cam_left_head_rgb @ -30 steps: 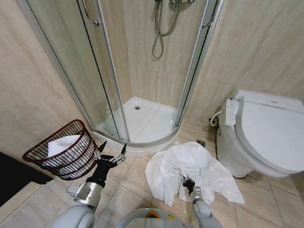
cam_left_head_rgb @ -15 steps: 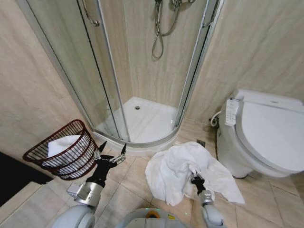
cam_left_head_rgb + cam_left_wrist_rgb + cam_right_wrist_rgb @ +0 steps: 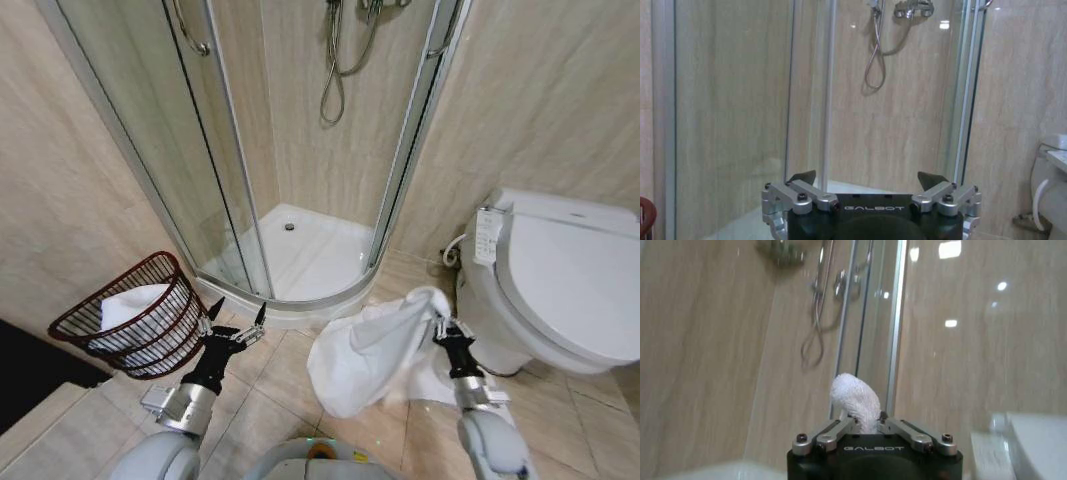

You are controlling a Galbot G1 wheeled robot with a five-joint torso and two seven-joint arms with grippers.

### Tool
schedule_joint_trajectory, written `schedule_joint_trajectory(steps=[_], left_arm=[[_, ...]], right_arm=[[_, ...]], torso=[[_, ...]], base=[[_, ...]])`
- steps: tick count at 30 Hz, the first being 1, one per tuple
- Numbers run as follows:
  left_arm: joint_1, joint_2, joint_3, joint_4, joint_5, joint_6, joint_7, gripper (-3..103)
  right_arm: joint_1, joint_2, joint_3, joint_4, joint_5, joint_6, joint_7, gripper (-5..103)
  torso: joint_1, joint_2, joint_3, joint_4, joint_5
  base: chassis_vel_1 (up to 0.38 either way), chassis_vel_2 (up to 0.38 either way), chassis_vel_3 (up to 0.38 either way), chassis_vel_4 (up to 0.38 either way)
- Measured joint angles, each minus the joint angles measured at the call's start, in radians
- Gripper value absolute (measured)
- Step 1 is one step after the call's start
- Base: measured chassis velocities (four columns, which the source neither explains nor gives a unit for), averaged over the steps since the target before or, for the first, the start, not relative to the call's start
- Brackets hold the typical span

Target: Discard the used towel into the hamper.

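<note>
The used towel [image 3: 375, 350] is a white cloth, lifted by one fold and hanging down to the floor tiles beside the toilet. My right gripper [image 3: 440, 322] is shut on its top fold, and a tuft of towel [image 3: 855, 400] sticks up between the closed fingers in the right wrist view. The hamper [image 3: 135, 318], a dark reddish-brown wire basket, stands upright by the left wall with white cloth inside it. My left gripper [image 3: 238, 314] hovers open just right of the hamper, with nothing between its fingertips [image 3: 803, 177].
A curved glass shower enclosure [image 3: 300, 150] with a white tray [image 3: 305, 255] stands straight ahead. A white toilet [image 3: 560, 285] sits at the right, close to my right arm. Beige floor tiles lie between hamper and towel.
My right gripper has risen and moved right, pulling the towel up off the floor into a hanging drape. The left arm has stayed still.
</note>
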Motion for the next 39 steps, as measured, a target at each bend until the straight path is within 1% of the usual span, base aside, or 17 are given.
schedule_joint_trajectory(steps=[1,3,5,6,7,8,9,12,17,22,29,32,37,39], left_arm=[[0.0,0.0,0.0,0.0,0.0,0.0,0.0,99],[0.0,0.0,0.0,0.0,0.0,0.0,0.0,99],[0.0,0.0,0.0,0.0,0.0,0.0,0.0,99],[0.0,0.0,0.0,0.0,0.0,0.0,0.0,99],[0.0,0.0,0.0,0.0,0.0,0.0,0.0,99],[0.0,0.0,0.0,0.0,0.0,0.0,0.0,99],[0.0,0.0,0.0,0.0,0.0,0.0,0.0,99],[0.0,0.0,0.0,0.0,0.0,0.0,0.0,99],[0.0,0.0,0.0,0.0,0.0,0.0,0.0,99],[0.0,0.0,0.0,0.0,0.0,0.0,0.0,99],[0.0,0.0,0.0,0.0,0.0,0.0,0.0,99],[0.0,0.0,0.0,0.0,0.0,0.0,0.0,99],[0.0,0.0,0.0,0.0,0.0,0.0,0.0,99],[0.0,0.0,0.0,0.0,0.0,0.0,0.0,99]], right_arm=[[0.0,0.0,0.0,0.0,0.0,0.0,0.0,7],[-0.002,-0.02,0.012,0.091,0.035,-0.038,0.029,7],[-0.004,-0.044,0.032,0.196,0.094,-0.085,0.04,7],[-0.004,-0.044,0.032,0.196,0.094,-0.085,0.04,7],[-0.006,-0.058,0.045,0.254,0.138,-0.11,0.047,7],[-0.007,-0.069,0.054,0.292,0.161,-0.124,0.053,7],[-0.007,-0.069,0.054,0.292,0.161,-0.124,0.053,7],[-0.008,-0.106,0.112,0.373,0.191,-0.159,0.063,7],[-0.037,-0.131,0.163,0.382,0.204,-0.174,0.07,7],[-0.057,-0.132,0.192,0.379,0.208,-0.174,0.076,7],[-0.056,-0.145,0.23,0.373,0.218,-0.154,0.084,7],[-0.048,-0.157,0.258,0.371,0.225,-0.152,0.09,7],[-0.046,-0.158,0.259,0.369,0.226,-0.152,0.095,7],[-0.042,-0.157,0.26,0.368,0.224,-0.152,0.096,7]], torso=[[0.0,0.0,0.0,0.0,0.0],[0.0,0.0,0.0,0.0,-0.0003],[0.0,0.0,0.0,0.0001,-0.0003],[0.0,0.0,0.0,0.0001,-0.0003],[0.0,0.0,0.0,0.0001,-0.0008],[0.0,0.0,0.0,0.0,-0.0002],[0.0,0.0,0.0,0.0,-0.0002],[0.0,0.0,0.0,0.0001,-0.0008],[0.0,0.0,0.0,0.0,0.0],[0.0,0.001,0.001,0.0002,-0.0002],[0.005,0.016,0.009,0.0003,-0.0003],[0.013,0.033,0.02,0.0004,-0.0004],[0.017,0.049,0.031,0.0003,-0.0003],[0.022,0.062,0.04,0.0003,-0.0003]], base=[[0.0,0.0,0.0,0.0],[0.0,0.0,0.0,0.0],[0.0,0.0,0.0,0.0],[0.0,0.0,0.0,0.0],[0.0,0.0,0.0,0.0],[0.0,0.0,0.0,0.0],[0.0,0.0,0.0,0.0],[0.0,0.0,0.0,0.0],[0.0,0.0,0.0,0.0],[0.0,0.0,0.0,0.0],[0.0,0.0,0.0,0.0],[0.0,0.0,0.0,0.0],[0.0,0.0,0.0,0.0],[0.0,0.0,0.0,0.0]])
